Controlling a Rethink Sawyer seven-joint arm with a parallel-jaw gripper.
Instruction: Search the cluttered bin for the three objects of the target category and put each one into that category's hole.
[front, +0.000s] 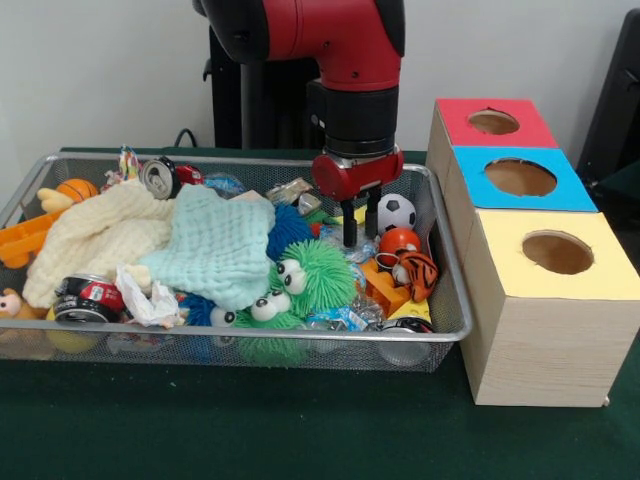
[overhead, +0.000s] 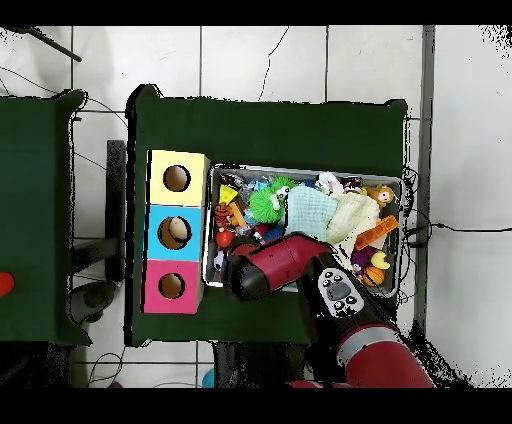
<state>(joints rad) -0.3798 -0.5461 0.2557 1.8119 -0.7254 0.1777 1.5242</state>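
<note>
- Front view: the gripper (front: 351, 238) hangs low over the right part of the cluttered bin (front: 448, 262). Its dark fingers (front: 348, 229) stand clearly apart, with nothing pinched between them.
- Front view: a crinkled clear bottle (front: 335, 318) lies below and slightly left of the fingers, toward the camera by the front rim, beside the green furry toy (front: 315, 275). Its long axis seems to run along the rim, so I judge the next reach goes forward and down.
- Overhead view: the arm hides the fingers; no bottle can be picked out, and the three-hole box (overhead: 176, 231) sits just beside the bin.
</note>
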